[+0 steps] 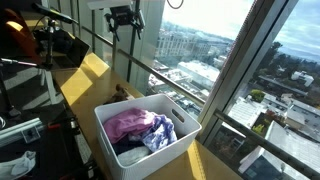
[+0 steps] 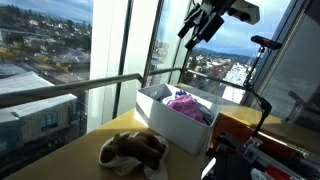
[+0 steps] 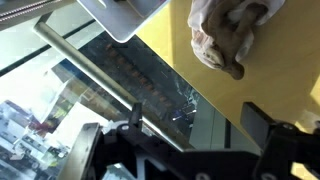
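Note:
My gripper (image 1: 122,15) hangs high above the yellow table, open and empty, as both exterior views (image 2: 205,22) show. In the wrist view its two dark fingers (image 3: 198,135) stand wide apart with nothing between them. Far below lies a crumpled beige-brown cloth (image 2: 132,150) on the table, seen at the top right of the wrist view (image 3: 228,30). A white bin (image 1: 185,125) holds purple and pink clothes (image 1: 130,122) and a blue-white garment. The bin also shows in the exterior view (image 2: 150,105) and as a corner in the wrist view (image 3: 125,15).
The yellow table (image 2: 190,165) stands against a floor-to-ceiling window with a metal railing (image 2: 70,88). Black stands and cables (image 1: 40,60) crowd one side. A tripod (image 2: 262,60) and red-and-white gear (image 2: 265,150) stand by the table.

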### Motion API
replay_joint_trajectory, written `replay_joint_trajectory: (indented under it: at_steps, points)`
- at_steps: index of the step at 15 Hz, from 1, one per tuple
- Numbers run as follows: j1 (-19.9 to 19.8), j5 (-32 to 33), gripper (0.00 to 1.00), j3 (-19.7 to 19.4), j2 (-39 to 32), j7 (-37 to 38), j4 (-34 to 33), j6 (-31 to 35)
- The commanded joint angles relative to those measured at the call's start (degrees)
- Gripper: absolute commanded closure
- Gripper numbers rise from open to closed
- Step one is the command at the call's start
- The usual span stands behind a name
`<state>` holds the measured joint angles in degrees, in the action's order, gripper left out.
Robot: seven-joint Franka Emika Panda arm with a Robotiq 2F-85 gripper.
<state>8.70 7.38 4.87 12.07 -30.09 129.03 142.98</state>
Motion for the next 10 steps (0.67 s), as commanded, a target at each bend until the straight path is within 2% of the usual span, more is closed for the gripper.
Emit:
replay_joint_trajectory:
  at_steps: [1,4,10]
  points:
    - [2.1,3.8,0.0,3.7,-8.9,4.0,-1.4,3.9]
    - [1.8,8.4,0.0,4.4,-16.7,4.9,-2.0,7.1]
    - [0.9,15.8,0.0,2.0,-32.5,6.9,-6.0,13.2]
